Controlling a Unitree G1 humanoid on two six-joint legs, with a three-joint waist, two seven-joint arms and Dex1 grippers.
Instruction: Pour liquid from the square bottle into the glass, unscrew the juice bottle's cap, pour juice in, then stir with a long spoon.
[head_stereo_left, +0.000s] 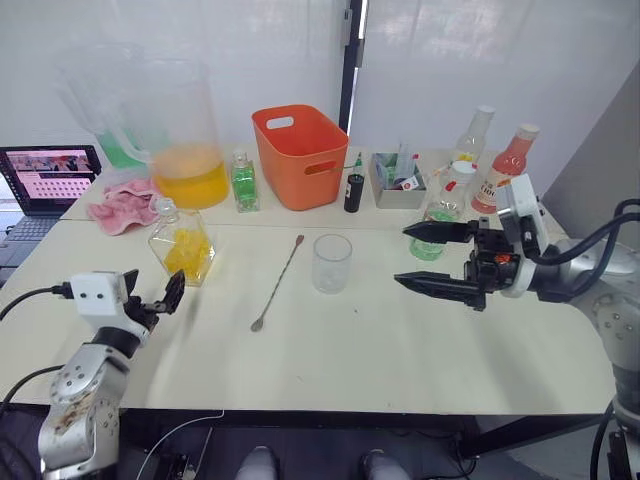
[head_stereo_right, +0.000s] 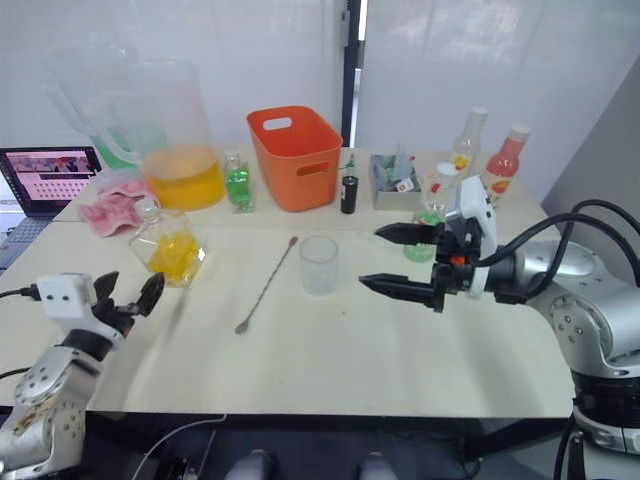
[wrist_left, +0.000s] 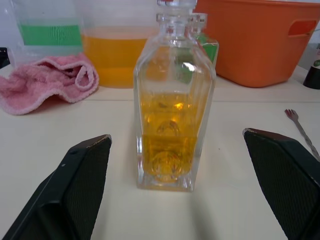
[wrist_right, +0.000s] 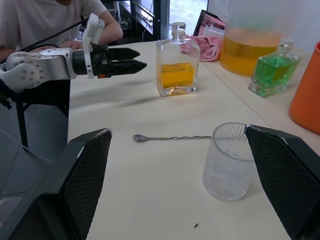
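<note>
The square bottle (head_stereo_left: 182, 245) with yellow liquid and its stopper stands at the table's left. My left gripper (head_stereo_left: 155, 297) is open just short of it, and its fingers (wrist_left: 75, 190) point toward the bottle (wrist_left: 172, 125) without touching. The empty glass (head_stereo_left: 331, 262) stands mid-table, with the long spoon (head_stereo_left: 278, 283) lying flat to its left. My right gripper (head_stereo_left: 402, 256) is open to the right of the glass, pointing at it. The juice bottle (head_stereo_left: 443, 212), white cap (head_stereo_left: 462, 170) on, stands behind the right gripper's upper finger.
Along the back stand a big pitcher (head_stereo_left: 185, 135) of orange liquid, a small green bottle (head_stereo_left: 244, 183), an orange basket (head_stereo_left: 300, 155), a black vial (head_stereo_left: 353, 190), a grey tray (head_stereo_left: 395, 185) and a pink-liquid bottle (head_stereo_left: 506, 165). A pink cloth (head_stereo_left: 122, 205) and laptop (head_stereo_left: 48, 178) lie far left. A person (wrist_right: 50, 20) sits by my left arm.
</note>
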